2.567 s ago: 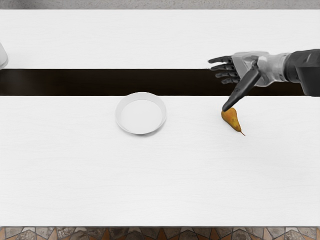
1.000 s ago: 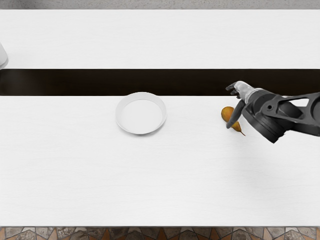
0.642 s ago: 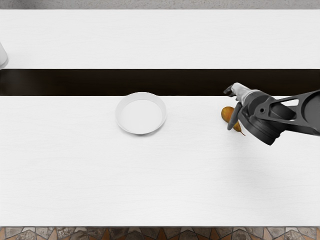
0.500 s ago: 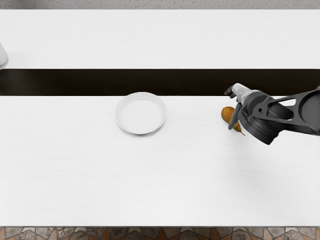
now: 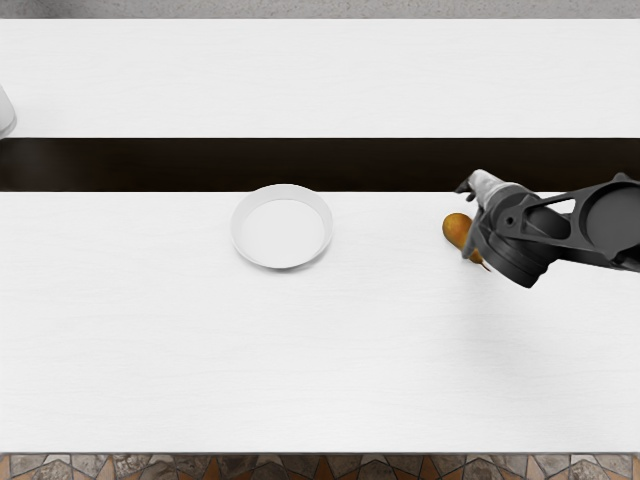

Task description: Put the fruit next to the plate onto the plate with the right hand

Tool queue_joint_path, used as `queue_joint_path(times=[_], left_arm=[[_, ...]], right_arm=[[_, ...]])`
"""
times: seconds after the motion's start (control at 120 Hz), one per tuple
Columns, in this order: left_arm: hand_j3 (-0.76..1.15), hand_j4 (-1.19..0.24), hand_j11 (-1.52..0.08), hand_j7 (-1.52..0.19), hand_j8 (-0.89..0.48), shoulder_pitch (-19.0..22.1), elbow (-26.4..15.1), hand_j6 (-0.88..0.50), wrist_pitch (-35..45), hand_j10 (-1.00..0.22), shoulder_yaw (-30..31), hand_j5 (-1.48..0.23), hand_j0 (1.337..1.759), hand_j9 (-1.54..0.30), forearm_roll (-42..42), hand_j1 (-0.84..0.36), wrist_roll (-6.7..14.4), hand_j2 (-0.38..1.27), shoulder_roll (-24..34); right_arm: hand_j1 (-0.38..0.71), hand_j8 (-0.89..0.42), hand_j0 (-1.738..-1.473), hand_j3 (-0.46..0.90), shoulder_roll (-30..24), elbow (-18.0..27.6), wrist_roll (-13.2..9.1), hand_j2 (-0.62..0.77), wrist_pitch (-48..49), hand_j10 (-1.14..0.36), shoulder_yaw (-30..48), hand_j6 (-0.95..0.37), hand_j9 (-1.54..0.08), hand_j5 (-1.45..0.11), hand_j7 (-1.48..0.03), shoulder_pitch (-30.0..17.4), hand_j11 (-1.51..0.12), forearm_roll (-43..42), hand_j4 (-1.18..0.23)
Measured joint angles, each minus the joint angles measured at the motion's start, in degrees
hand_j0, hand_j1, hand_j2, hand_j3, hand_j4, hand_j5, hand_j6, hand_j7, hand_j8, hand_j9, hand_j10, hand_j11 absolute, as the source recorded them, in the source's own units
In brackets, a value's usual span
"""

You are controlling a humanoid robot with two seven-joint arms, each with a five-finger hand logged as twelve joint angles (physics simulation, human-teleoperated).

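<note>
white table, dark gap behind the plate, tiled floor | pear on the table, well right of plate | right hand at pear, wrist hides its grip, can't tell tbh

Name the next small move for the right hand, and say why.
Probably best to settle the right hand onto the orange-brown pear and secure a grasp before lifting. The pear lies on the white table, right of the round white plate and apart from it. The hand sits against its right end, and the wrist hides whether it is held.
</note>
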Motion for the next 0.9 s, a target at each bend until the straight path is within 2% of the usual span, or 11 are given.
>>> queue_joint_path(times=[0.325, 0.9], left_arm=[[0.00, 0.00, 0.00, 0.00, 0.00, 0.00, 0.00, 0.00, 0.00, 0.00, 0.00, 0.00, 1.658, 0.00, 0.00, 0.35, 0.00, 0.00, 0.00], [0.00, 0.00, 0.00, 0.00, 0.00, 0.00, 0.00, 0.00, 0.00, 0.00, 0.00, 0.00, 1.658, 0.00, 0.00, 0.35, 0.00, 0.00, 0.00]], right_arm=[[0.01, -0.30, -1.658, 0.00, 1.48, -2.02, 0.00, -0.06, 0.00, -0.30, -0.08, -0.30, -0.39, -0.39, -0.39, -1.51, -0.39, 0.09, -0.30], [0.12, -0.40, -1.658, 0.00, 2.34, -2.38, 0.00, -0.08, 0.00, -0.40, -0.35, -0.40, -0.51, -0.51, -0.51, -1.60, -0.51, -0.22, -0.40]])
